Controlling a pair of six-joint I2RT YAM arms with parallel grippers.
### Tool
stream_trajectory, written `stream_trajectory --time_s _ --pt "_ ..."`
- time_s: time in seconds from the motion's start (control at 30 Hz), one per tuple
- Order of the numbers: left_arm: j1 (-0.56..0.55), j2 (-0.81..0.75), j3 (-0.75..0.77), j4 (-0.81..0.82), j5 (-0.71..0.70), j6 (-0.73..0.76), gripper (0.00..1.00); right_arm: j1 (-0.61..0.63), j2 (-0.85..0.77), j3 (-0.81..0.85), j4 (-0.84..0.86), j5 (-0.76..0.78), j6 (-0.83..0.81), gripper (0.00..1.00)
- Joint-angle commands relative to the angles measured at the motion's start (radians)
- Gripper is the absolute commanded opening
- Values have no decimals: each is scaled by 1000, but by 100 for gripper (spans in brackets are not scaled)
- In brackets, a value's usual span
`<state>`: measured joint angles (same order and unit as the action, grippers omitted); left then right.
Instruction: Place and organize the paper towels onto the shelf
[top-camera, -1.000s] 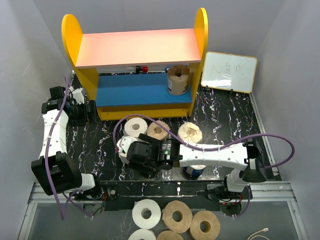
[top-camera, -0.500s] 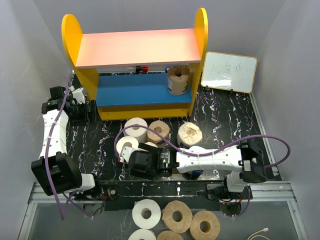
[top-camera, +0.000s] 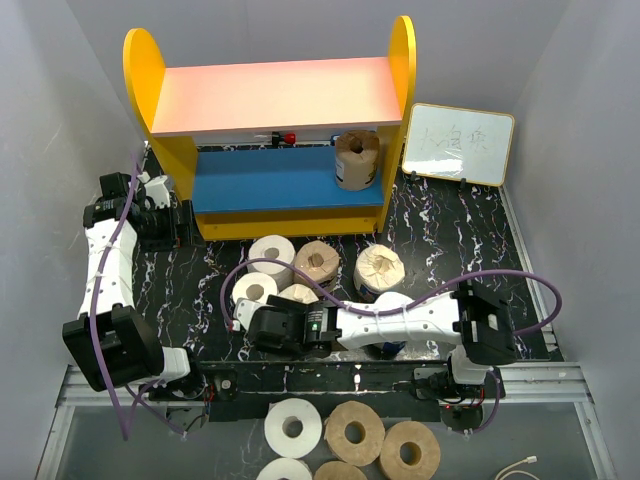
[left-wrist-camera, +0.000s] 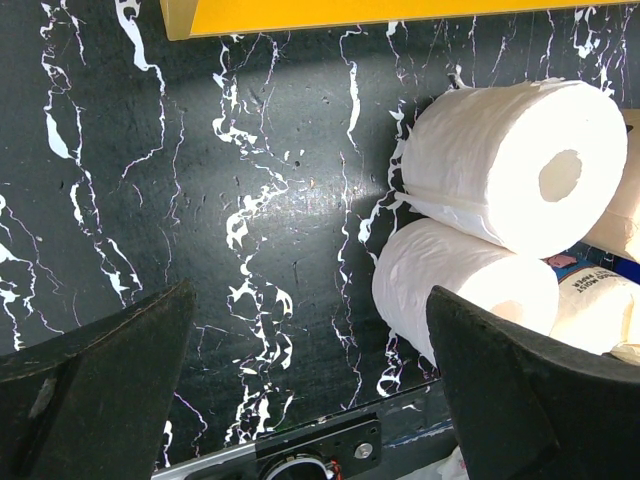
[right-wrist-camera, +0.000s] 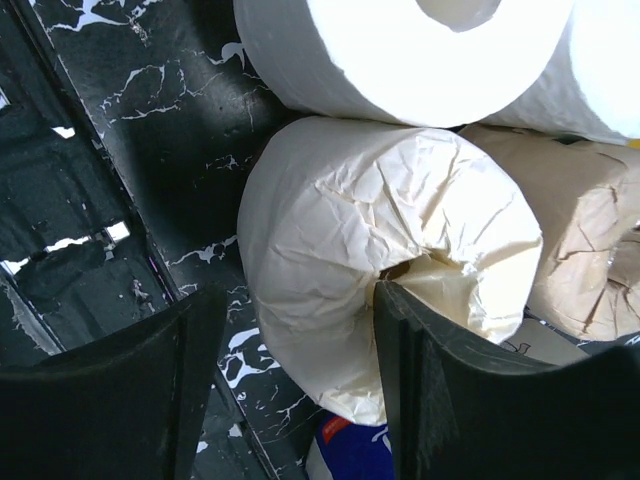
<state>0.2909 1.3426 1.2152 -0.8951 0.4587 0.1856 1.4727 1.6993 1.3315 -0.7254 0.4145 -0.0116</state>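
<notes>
Directly under the right tool (right-wrist-camera: 298, 300), between its two fingers, a cream-wrapped paper towel roll (right-wrist-camera: 380, 250) rests on the tabletop (right-wrist-camera: 150, 150), roughly on end, its hollow core turned up toward the tool and a little tilted. The jaws stand apart, straddling the roll's wall: one finger (right-wrist-camera: 420, 380) at the core's mouth, the other just outside the wrap (I can't see it pressing yet). A white roll (right-wrist-camera: 400, 50) crowds just beyond. The shelf (top-camera: 290, 222) lies off to one side of this tool, well apart. The left tool (left-wrist-camera: 310, 300), jaws wide and empty, hangs by the shelf's foot, farther from this roll, so the lift looks like the right arm's job
</notes>
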Motion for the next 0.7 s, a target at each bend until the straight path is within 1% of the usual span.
stream_trajectory --time_s 0.0,0.23,0.3,0.33,0.4,0.5,0.67 --pt "4 -28 -2 -18 20 15 99 1 11 5 53 -14 -1 53" --pt "4 -25 0 -16 18 17 99 1 13 8 41 14 7 30" --pt "4 -25 -1 -15 15 16 99 1 9 6 36 15 5 25" --pt "4 -25 -2 -15 13 17 99 1 4 0 37 12 3 20" --pt "5 -26 -3 -15 12 18 99 1 -6 -12 35 21 1 0" --pt "5 -27 -3 -16 10 20 99 0 -34 0 12 50 9 0" --pt "4 -26 -2 -17 12 20 99 1 -102 189 -118 157 -7 0"
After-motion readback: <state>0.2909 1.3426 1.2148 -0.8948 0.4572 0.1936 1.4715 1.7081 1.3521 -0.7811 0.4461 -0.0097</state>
